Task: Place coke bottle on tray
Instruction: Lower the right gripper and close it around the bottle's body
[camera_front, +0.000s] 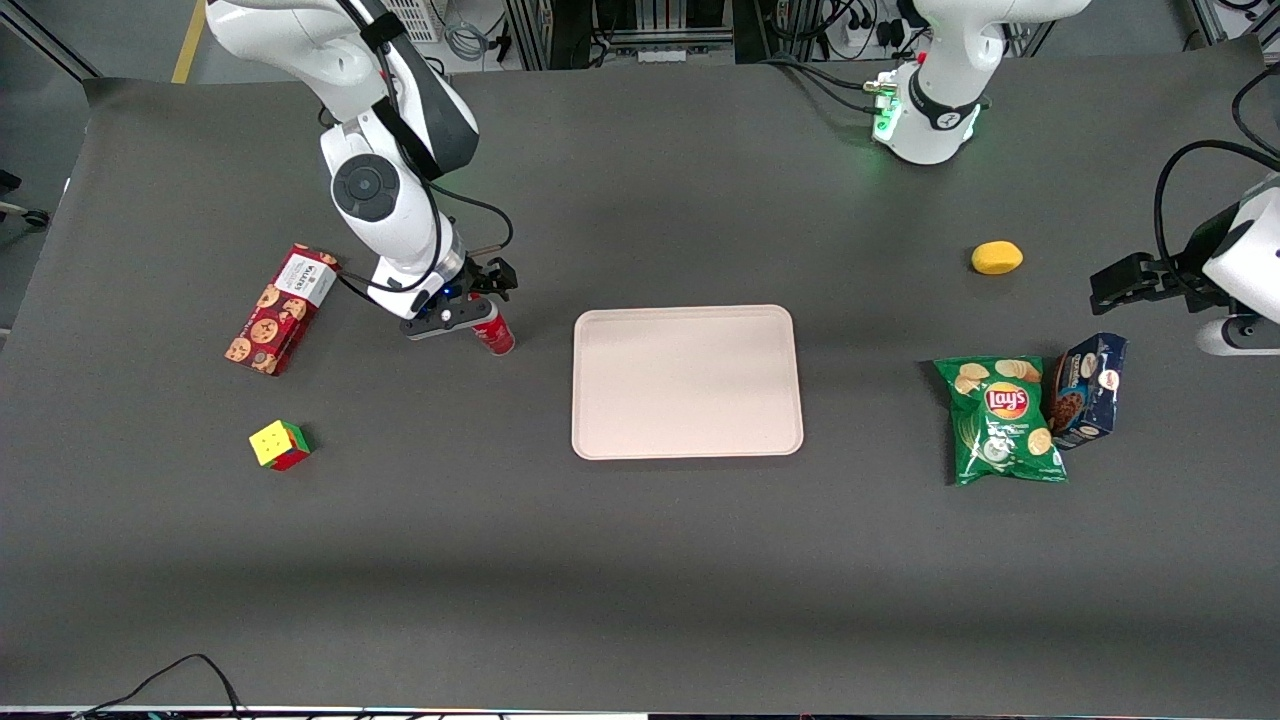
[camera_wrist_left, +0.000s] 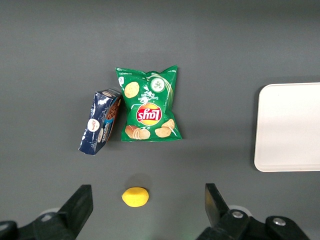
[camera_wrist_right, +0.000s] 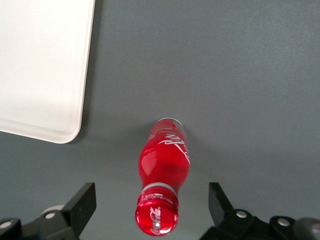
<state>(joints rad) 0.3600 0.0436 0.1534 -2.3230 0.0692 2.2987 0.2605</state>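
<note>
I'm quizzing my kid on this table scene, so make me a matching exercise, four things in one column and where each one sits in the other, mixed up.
Things:
1. coke bottle
2. tray
3. lemon
4. puzzle cube

Places:
A. toward the parked arm's end, farther from the front camera than the chips bag
B. upright between the open gripper fingers
C. mid-table, nothing on it
D. nearer the front camera than the red cookie box

Pairs: 1-B, 2-C, 3-A, 4-D
</note>
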